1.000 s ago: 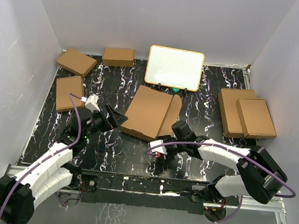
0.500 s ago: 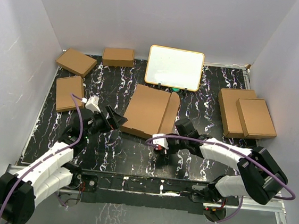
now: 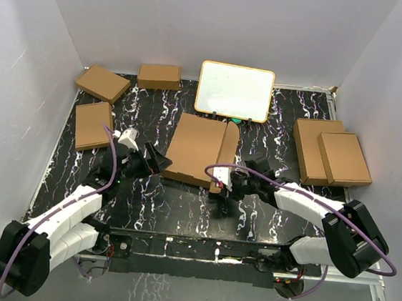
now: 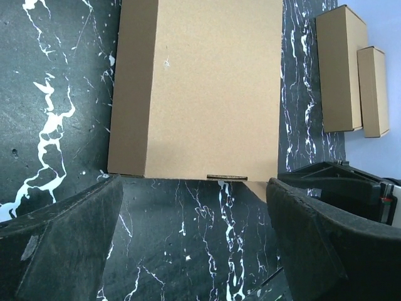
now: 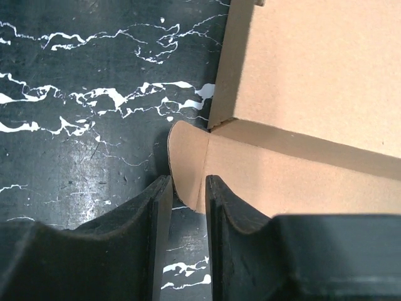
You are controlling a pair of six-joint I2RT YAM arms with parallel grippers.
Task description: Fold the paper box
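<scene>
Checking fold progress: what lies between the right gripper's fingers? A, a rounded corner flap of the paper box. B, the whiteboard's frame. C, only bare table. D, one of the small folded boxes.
A: the right wrist view shows the right gripper straddling the rounded corner flap of the paper box, in a narrow gap.

Right arm swung in toward the plain brown die-cut cardboard paper box (image 3: 195,148). Right end effector (image 3: 220,184) went from over the bare black marbled worktop (image 3: 181,206) off the box's front edge to its near-right corner. Jaws narrowed from wide apart. The rounded corner tab (image 5: 187,164) now sits between the fingers (image 5: 156,213); firm grip unclear. Right side flap (image 3: 228,148) went from splayed outward to drawn in, narrower from above.
</scene>
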